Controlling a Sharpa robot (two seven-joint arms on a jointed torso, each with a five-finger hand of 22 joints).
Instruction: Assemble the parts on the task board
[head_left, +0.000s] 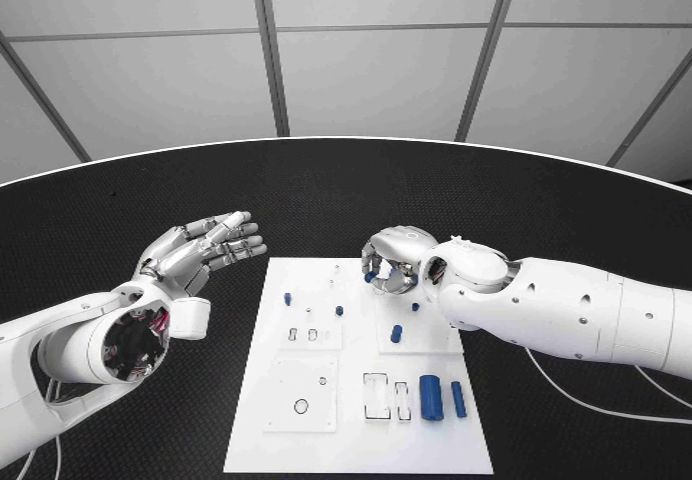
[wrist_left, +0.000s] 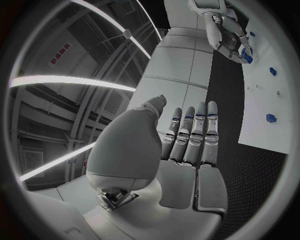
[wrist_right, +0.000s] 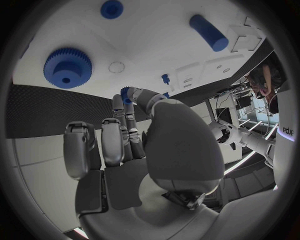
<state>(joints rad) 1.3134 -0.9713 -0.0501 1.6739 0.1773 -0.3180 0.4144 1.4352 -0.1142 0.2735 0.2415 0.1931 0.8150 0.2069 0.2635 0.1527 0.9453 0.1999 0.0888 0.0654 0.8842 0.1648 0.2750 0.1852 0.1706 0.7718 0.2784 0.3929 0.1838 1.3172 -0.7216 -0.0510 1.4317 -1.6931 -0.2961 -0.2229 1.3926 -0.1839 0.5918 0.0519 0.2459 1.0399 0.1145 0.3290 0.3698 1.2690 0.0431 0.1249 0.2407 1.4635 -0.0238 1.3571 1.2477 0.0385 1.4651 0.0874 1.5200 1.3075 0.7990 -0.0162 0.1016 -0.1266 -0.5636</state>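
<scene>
Clearly the right hand pinches a small blue part above the task board at frame centre; that fingertip grip could slip. Left hand hovers released, centre-left.

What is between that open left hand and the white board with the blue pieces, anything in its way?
Nothing visible. The left hand hovers with fingers spread beside the task board, and just bare black table lies between them. The right hand is over the board's far end, pinching a small blue part, off to the side.
</scene>
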